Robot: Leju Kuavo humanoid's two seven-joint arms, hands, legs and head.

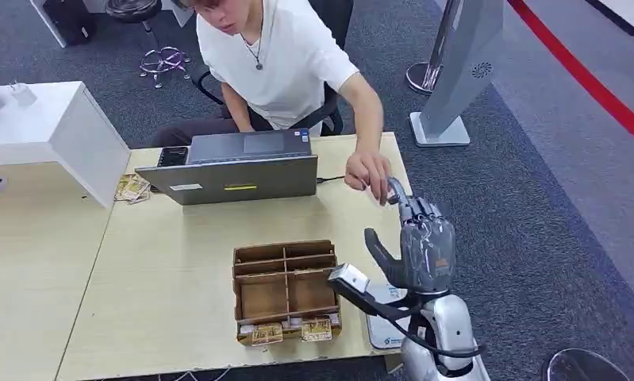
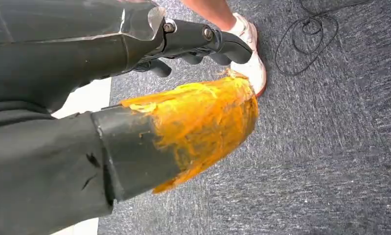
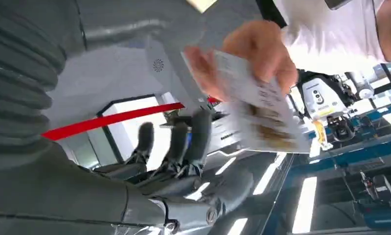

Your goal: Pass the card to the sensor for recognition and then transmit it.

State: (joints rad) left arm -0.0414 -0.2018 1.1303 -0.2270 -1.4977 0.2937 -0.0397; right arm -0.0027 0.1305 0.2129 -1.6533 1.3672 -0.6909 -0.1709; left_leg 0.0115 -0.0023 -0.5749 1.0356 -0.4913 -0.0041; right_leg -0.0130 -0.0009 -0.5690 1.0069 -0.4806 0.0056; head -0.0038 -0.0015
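White printed card (image 3: pixel 254 105), blurred, pinched by person's hand (image 3: pixel 252 54); grey right hand (image 1: pixel 421 238) raised, fingers spread, empty. Left hand (image 2: pixel 193 41): open, empty.

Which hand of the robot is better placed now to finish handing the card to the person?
The right hand. It is raised over the table's far right corner, at the person's hand, which already holds the card at its fingertips. The left hand hangs low toward the carpet, beside a shoe.

A: That right hand (image 1: pixel 421 238) is dark grey with a thick thumb, sitting on a shiny silver forearm (image 1: pixel 448 333).

B: Yep, black cable looped round the wrist, and the left hand (image 2: pixel 183 44) has visible screws.
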